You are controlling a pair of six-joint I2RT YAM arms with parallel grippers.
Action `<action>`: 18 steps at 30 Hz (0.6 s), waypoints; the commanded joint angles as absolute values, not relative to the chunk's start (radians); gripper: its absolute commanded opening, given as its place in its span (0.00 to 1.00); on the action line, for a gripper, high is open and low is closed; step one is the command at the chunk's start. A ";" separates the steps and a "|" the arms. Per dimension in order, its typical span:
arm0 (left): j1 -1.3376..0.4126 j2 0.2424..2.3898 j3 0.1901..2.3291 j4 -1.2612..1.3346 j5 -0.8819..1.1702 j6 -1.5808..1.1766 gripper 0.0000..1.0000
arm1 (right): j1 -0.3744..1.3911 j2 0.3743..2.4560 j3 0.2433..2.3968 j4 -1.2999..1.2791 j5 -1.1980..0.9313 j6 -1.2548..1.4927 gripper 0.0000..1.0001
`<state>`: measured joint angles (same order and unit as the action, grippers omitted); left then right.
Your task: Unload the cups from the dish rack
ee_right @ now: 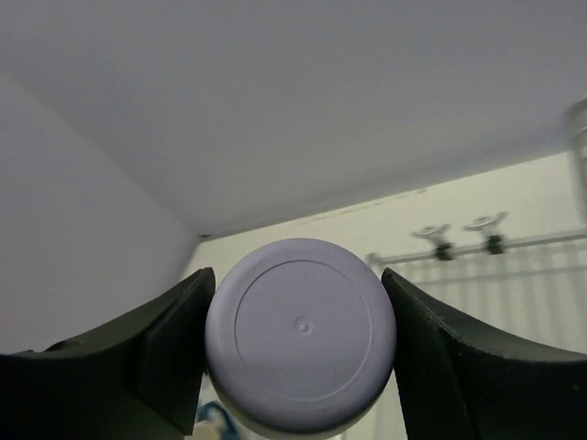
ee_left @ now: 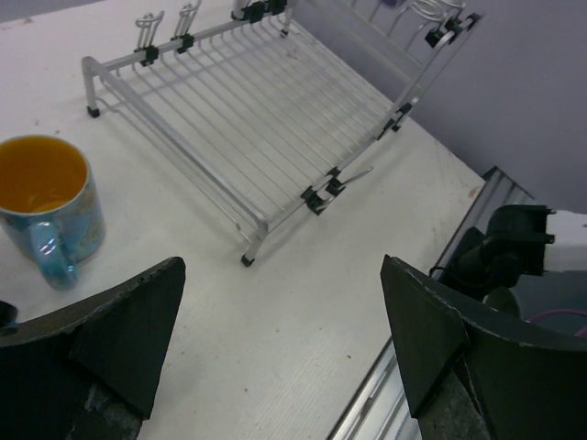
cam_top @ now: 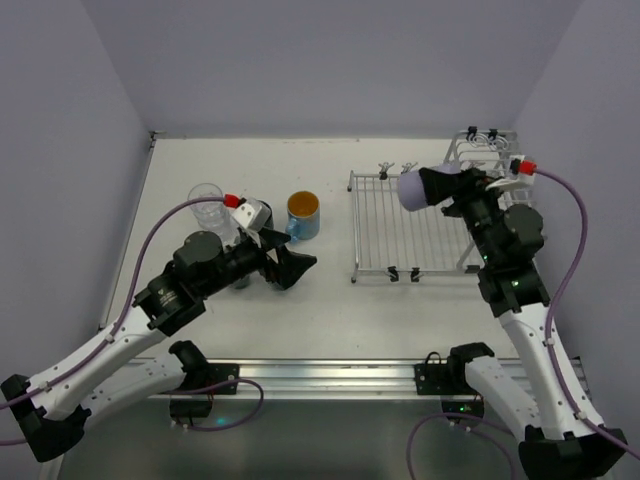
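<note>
The silver wire dish rack (cam_top: 405, 228) stands right of centre with nothing on its flat grid; it also shows in the left wrist view (ee_left: 248, 119). My right gripper (cam_top: 432, 187) is shut on the lavender tumbler (cam_top: 410, 190) and holds it on its side above the rack, base pointing right. In the right wrist view the tumbler's round base (ee_right: 301, 335) sits between both fingers. The light blue mug with orange inside (cam_top: 303, 215) (ee_left: 41, 197) stands on the table left of the rack. A clear ribbed glass (cam_top: 208, 204) stands further left. My left gripper (cam_top: 290, 262) (ee_left: 284, 339) is open and empty, high over the table below the mug.
The rack's taller basket section (cam_top: 480, 150) is at the far right by the wall. Black clips (cam_top: 403, 273) sit on the rack's near edge. The metal rail (cam_top: 330, 375) runs along the table's front edge. Walls close in on three sides.
</note>
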<state>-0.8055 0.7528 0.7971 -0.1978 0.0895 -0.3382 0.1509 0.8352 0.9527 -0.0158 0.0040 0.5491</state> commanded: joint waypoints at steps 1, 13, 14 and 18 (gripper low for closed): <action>-0.804 0.800 0.807 -0.028 0.215 -0.481 0.90 | 0.228 0.795 0.792 0.300 -0.331 0.843 0.34; -0.807 1.006 0.635 0.569 0.405 -0.867 0.72 | 0.411 0.741 0.467 0.727 -0.480 1.115 0.37; -0.810 1.012 0.621 0.610 0.411 -0.883 0.71 | 0.416 0.741 0.439 0.742 -0.480 1.127 0.37; -0.822 1.034 0.588 0.721 0.419 -0.960 0.67 | 0.431 0.755 0.402 0.775 -0.485 1.143 0.38</action>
